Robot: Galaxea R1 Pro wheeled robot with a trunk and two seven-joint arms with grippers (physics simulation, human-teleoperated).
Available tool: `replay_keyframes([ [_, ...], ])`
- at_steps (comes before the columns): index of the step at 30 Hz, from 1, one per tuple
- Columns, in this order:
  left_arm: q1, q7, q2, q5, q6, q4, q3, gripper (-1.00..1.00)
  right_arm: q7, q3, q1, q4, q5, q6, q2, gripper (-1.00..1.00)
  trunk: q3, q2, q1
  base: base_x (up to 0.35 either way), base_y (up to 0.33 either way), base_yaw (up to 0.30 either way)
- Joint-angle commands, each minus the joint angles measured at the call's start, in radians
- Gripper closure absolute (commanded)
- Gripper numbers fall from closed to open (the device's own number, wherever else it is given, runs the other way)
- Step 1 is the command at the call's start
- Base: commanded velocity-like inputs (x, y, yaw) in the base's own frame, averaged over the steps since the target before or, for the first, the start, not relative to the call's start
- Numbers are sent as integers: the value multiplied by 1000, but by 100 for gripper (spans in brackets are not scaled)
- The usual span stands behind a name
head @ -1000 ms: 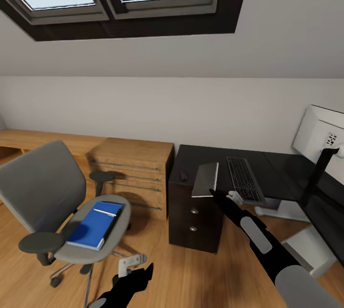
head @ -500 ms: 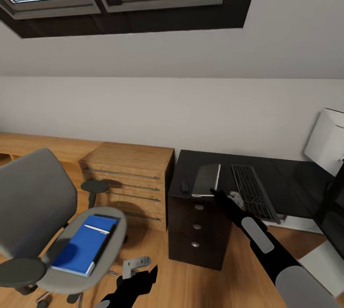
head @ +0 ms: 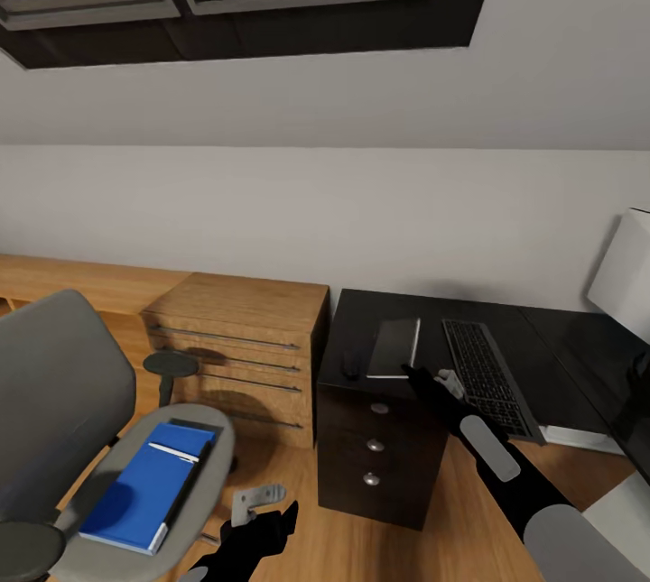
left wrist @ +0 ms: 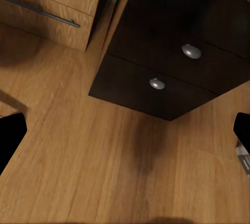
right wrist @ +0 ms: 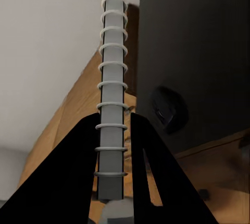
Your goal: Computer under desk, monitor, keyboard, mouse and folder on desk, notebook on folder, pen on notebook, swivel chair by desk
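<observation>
My right gripper (head: 413,372) (right wrist: 112,130) is shut on the spiral edge of the grey notebook (head: 396,347) (right wrist: 111,78). It holds the notebook low over the left end of the black desk (head: 551,338), between the mouse (head: 349,368) (right wrist: 167,110) and the keyboard (head: 487,379). Whether the notebook touches the desk I cannot tell. The monitor (head: 629,275) shows at the right edge. The grey swivel chair (head: 54,392) stands at the left and carries the blue folder (head: 144,483) with the pen (head: 177,453) on it. My left gripper (head: 264,503) (left wrist: 125,130) hangs open over the floor. The computer (head: 632,510) peeks out under the desk.
A light wooden dresser (head: 239,338) stands between the chair and the desk's black drawer unit (head: 375,456) (left wrist: 172,73). A low wooden shelf (head: 72,280) runs along the wall on the left. Skylights sit in the sloped ceiling above. Wood floor (left wrist: 104,161) lies open in front of the drawers.
The head view has shifted, so the chair sits lower left and the monitor nearer the right edge. The notebook in my right gripper has kept much the same tilt over the desk.
</observation>
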Motion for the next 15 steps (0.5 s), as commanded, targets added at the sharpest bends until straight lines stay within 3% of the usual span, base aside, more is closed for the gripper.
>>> replay_keyframes([
  [1, 0, 9, 0, 11, 2, -2, -1, -100, 4, 3, -1, 1, -10, 2, -2, 100, -1, -1, 0, 6, 0, 0],
  [15, 0, 10, -2, 11, 4, -5, -2, -100, 6, 3, 1, 3, -12, -1, -17, 100, -45, -99, 54, 0, 0, 0],
])
